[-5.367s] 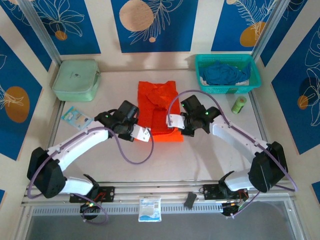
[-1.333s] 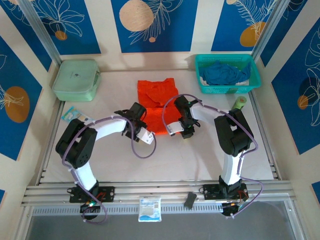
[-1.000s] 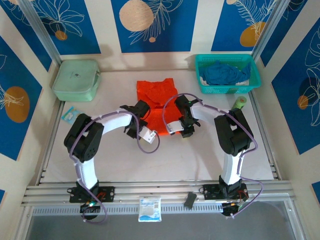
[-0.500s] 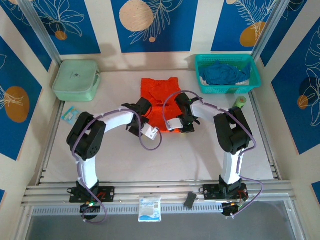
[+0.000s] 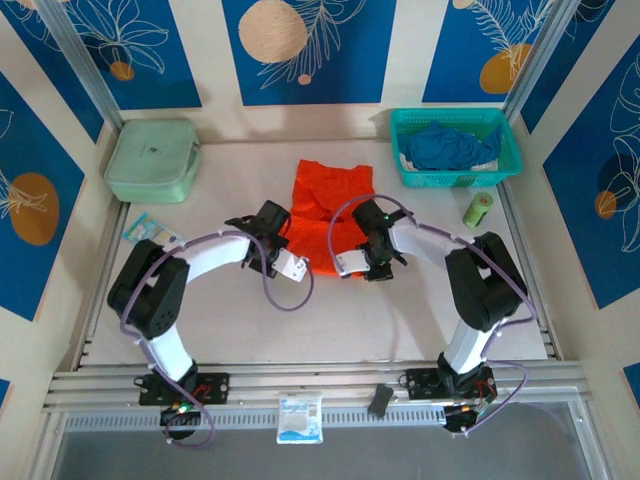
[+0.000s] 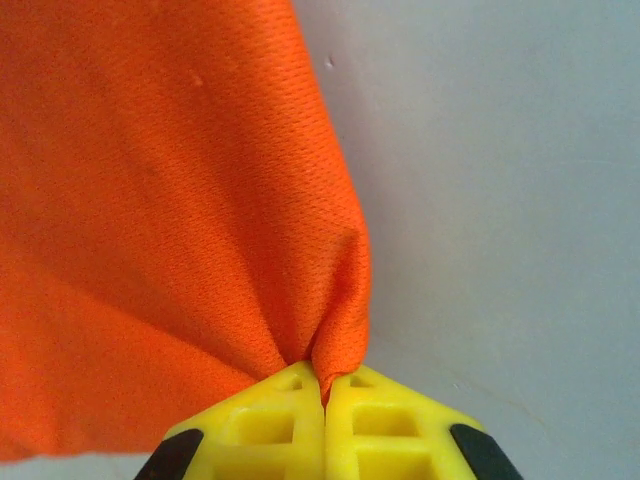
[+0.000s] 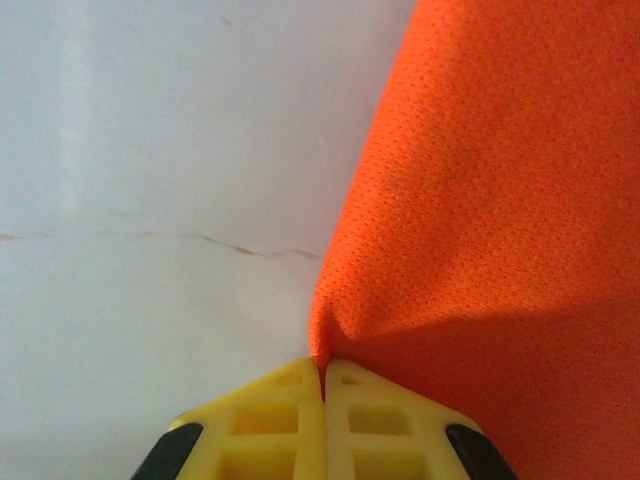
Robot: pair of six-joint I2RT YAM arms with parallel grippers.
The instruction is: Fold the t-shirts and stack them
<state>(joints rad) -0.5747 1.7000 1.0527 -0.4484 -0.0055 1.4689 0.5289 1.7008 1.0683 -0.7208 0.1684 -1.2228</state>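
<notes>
**Operator:** What do my grippers have?

**Inspector:** Your left gripper [image 6: 322, 378] is clamped on a pinch of the orange tee [image 5: 333, 198] at its near left corner. Your right gripper [image 7: 322, 368] is clamped the same way on the near right corner. In both wrist views the yellow tips meet with cloth puckered between them.

**Operator:** Where are the tees?

**Inspector:** The orange one lies mid-table, its far part flat and its near edge held in your grippers. The blue tee [image 5: 445, 147] is bunched in the basket [image 5: 507, 160] at the far right, not yet handled.

**Operator:** What could go wrong?

**Inspector:** Three things, in my judgement. Each hold is a thin bite at the very hem — a sharp pull could slip one corner free and skew the fold. If your arms travel unevenly, the edge will twist. The cloth looks slick on a smooth top, so the whole tee may slide instead of doubling over. Also watch the purple cables [image 5: 340, 215] looping over the cloth — they could drag it.

**Operator:** And the surroundings?

**Inspector:** The table [image 5: 400, 300] is pale and smooth, with a hairline mark near your right gripper. A green case [image 5: 152, 160] sits far left, a small packet [image 5: 150, 232] is beside your left arm, and a green roll [image 5: 478, 209] stands near your right arm. The walls [image 5: 310, 50] carry blue leaf-print panels.
</notes>
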